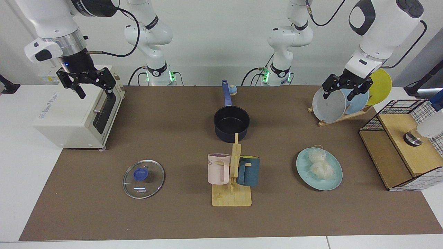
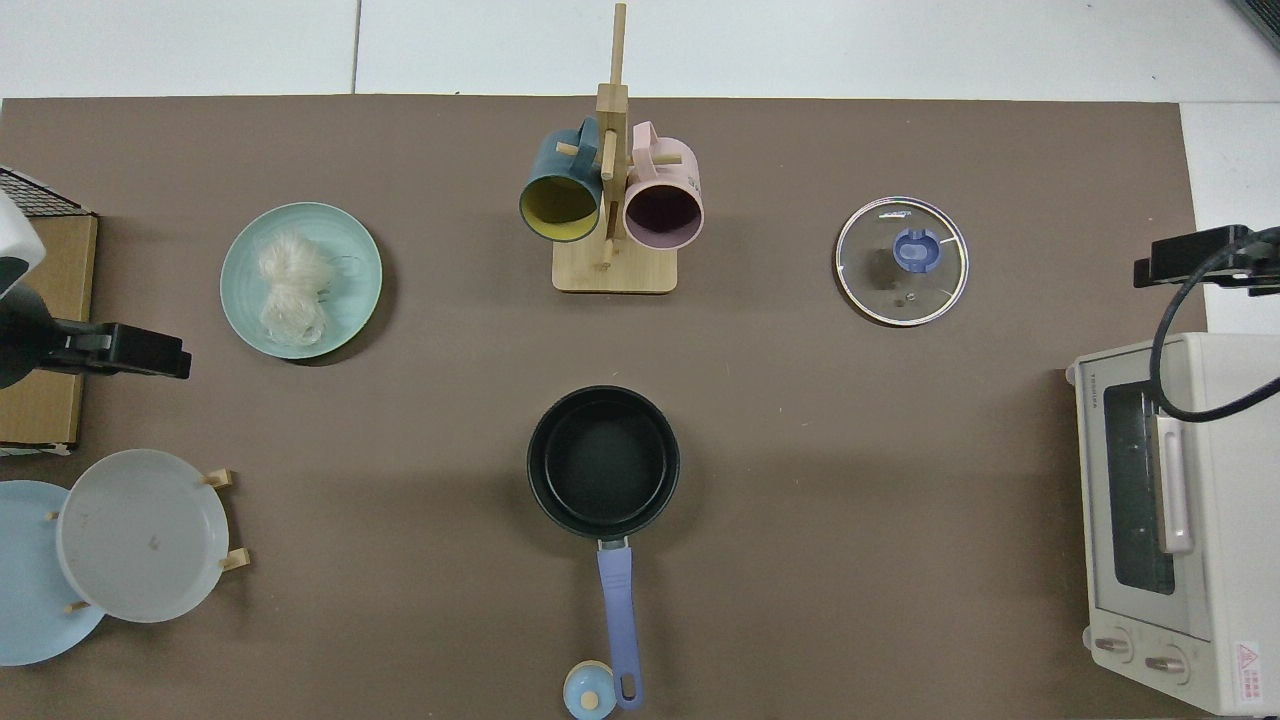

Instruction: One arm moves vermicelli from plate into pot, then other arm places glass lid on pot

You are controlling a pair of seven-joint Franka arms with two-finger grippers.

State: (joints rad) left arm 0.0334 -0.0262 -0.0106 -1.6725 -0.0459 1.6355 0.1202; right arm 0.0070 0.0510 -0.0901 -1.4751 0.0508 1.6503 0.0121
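The vermicelli point(image 1: 320, 162) point(image 2: 290, 285) lies as whitish nests on the aqua-green plate point(image 1: 334, 183) point(image 2: 350, 260). The dark pot point(image 1: 231, 121) point(image 2: 603, 460) stands mid-table with nothing in it, its blue handle pointing toward the arm bases. The glass lid point(image 1: 143, 178) point(image 2: 902, 260) lies flat on the mat, blue knob up. My left gripper point(image 1: 341, 95) hangs open high up in front of the plate rack, near the plate's back edge. My right gripper point(image 1: 95, 90) is open too, high above the table in front of the toaster oven and not far from the lid. Neither holds anything.
A wooden mug rack point(image 1: 232, 173) with a pink and a dark teal mug stands between pot and table front. The toaster oven point(image 1: 76, 114), a plate rack point(image 1: 342, 103) and a wire-and-wood box point(image 1: 401, 145) flank the mat. A small blue knob-like object point(image 1: 233, 90) sits by the pot handle.
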